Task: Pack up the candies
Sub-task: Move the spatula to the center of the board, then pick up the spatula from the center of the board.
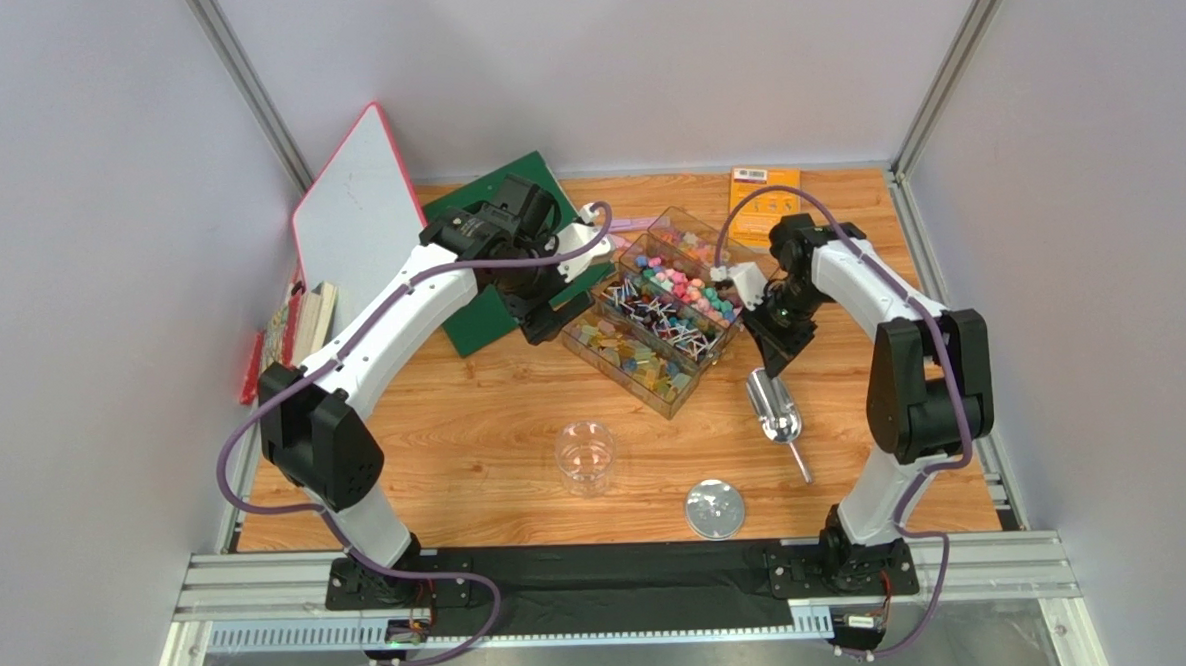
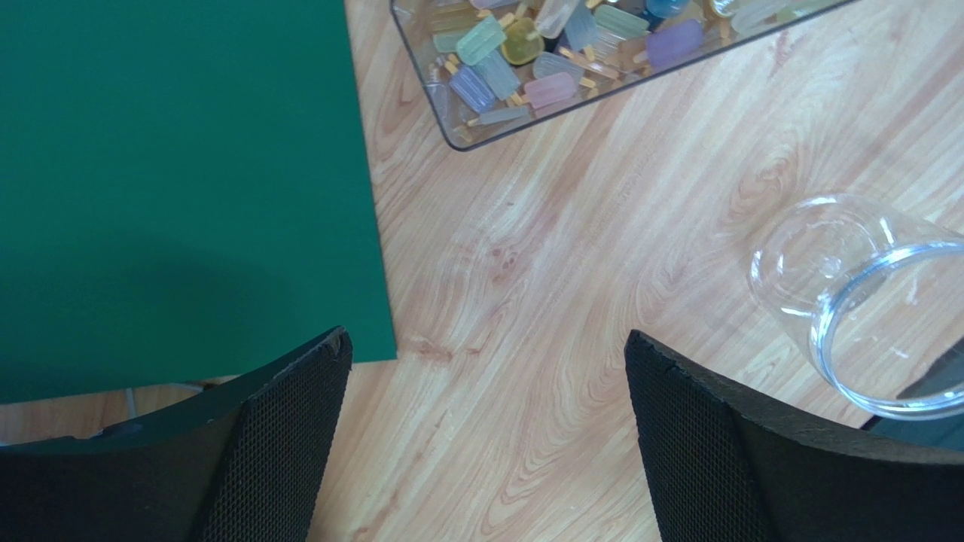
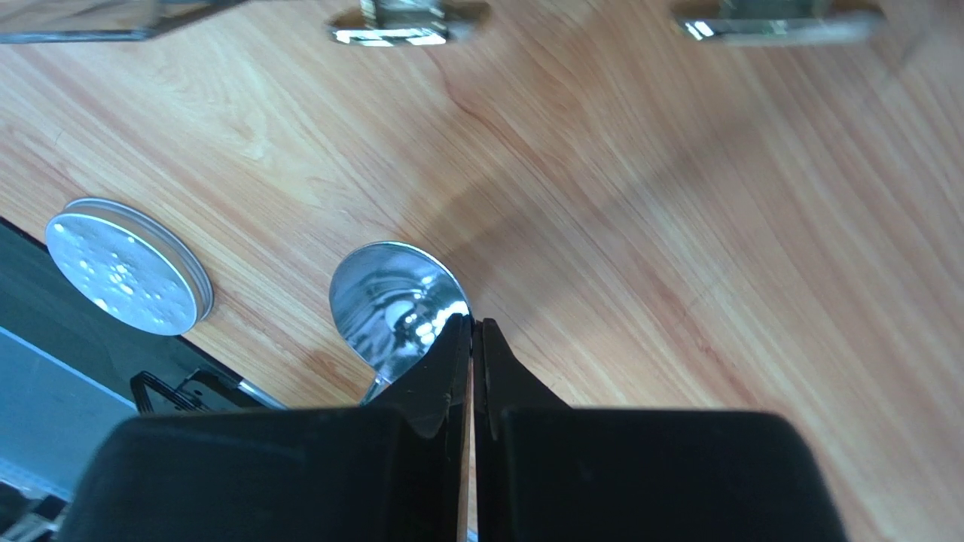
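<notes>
Our right gripper (image 3: 473,325) is clamped tight just beside the scoop (image 3: 396,296), seemingly holding nothing. The left gripper (image 2: 484,344) gapes empty. The candies (image 1: 679,290) wait in their clear box (image 1: 697,230). If we lift now, the scoop may stay behind or skid away.

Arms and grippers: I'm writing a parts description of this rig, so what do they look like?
The left arm and right arm have white links and black joint housings, each trailed by a thin purple cable. The left gripper shows broad black fingers with mesh-textured inner faces; the right gripper shows glossy black fingers tapering to tips.
</notes>
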Action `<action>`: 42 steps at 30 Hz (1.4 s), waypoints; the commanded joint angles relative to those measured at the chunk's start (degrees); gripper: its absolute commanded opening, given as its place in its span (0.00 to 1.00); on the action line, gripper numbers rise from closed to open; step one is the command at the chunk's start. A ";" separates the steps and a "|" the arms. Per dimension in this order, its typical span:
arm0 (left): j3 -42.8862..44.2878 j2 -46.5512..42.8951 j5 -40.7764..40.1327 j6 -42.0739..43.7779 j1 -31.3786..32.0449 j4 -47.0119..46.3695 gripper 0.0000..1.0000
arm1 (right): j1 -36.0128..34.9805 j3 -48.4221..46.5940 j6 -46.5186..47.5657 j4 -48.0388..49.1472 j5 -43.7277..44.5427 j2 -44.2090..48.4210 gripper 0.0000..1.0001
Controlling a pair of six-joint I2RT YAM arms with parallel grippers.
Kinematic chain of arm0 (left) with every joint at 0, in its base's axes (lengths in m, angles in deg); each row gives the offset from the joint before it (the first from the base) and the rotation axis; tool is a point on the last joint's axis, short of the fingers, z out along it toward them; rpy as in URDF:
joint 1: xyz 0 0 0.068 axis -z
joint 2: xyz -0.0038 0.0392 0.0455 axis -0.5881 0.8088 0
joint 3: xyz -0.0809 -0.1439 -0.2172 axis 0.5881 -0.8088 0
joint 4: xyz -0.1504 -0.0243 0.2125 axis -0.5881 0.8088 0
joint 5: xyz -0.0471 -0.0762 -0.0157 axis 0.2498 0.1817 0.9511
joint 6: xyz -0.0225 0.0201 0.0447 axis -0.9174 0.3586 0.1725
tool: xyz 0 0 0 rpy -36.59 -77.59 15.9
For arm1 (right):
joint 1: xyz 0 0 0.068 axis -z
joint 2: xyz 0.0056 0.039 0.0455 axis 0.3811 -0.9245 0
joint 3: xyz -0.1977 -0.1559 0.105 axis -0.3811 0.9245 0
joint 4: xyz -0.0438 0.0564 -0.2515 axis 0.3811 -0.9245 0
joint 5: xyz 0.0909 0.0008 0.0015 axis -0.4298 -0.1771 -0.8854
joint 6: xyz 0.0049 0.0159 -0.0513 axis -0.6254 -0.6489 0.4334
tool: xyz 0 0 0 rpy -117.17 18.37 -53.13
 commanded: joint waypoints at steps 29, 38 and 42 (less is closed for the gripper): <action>4.29 0.39 -1.51 -5.97 0.43 -4.29 0.98 | 0.03 29.15 11.74 4.41 -1.87 39.21 0.47; 3.33 -0.57 -1.07 -5.80 0.43 -4.11 0.98 | 8.04 29.67 19.02 0.89 -6.27 32.26 0.44; 2.89 -0.84 -1.94 -5.71 0.43 -4.20 0.97 | 8.13 32.56 24.04 0.45 -6.36 35.33 0.44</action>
